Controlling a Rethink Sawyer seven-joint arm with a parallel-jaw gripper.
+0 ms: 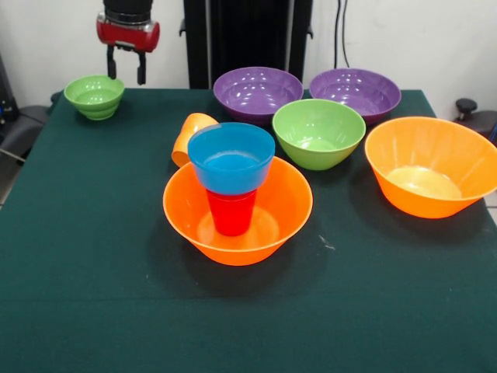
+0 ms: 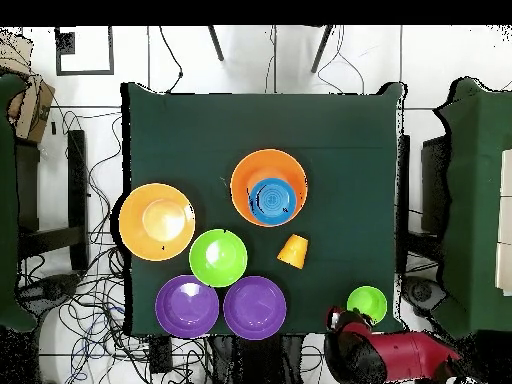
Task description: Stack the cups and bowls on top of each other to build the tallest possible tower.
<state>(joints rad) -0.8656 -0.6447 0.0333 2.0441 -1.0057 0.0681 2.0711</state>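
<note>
Tower: a large glossy orange plastic bowl (image 1: 238, 208) (image 2: 268, 186) stands at the centre of the front view; inside it an upright red plastic tumbler (image 1: 231, 211) carries a small blue plastic bowl (image 1: 231, 158) (image 2: 271, 198), upright, at its mouth.
Orange cup: a ridged orange plastic tumbler (image 1: 190, 137) (image 2: 293, 251) lies on its side just behind the tower's left edge in the front view, partly hidden by the blue bowl.
Medium bowl: a green plastic bowl (image 1: 318, 133) (image 2: 218, 257) sits right of the tower, upper centre of the front view.
Purple bowls: two wide purple plastic bowls (image 1: 258, 93) (image 2: 255, 307) and (image 1: 355, 93) (image 2: 187, 306) stand side by side at the top of the front view, behind the green one.
Second orange bowl: a large orange plastic bowl (image 1: 431, 165) (image 2: 157, 221) stands alone at the right edge of the front view.
Small bowl: a small green plastic bowl (image 1: 94, 95) (image 2: 367, 304) sits upper left in the front view.
Claw (image 1: 126, 65): hangs just right of the small green bowl at the upper left of the front view, its two black fingers (image 1: 112, 62) spread apart and holding nothing; in the overhead view the red arm (image 2: 395, 355) covers it.
Table (image 1: 93, 295) (image 2: 190, 130): dark green cloth under everything.
</note>
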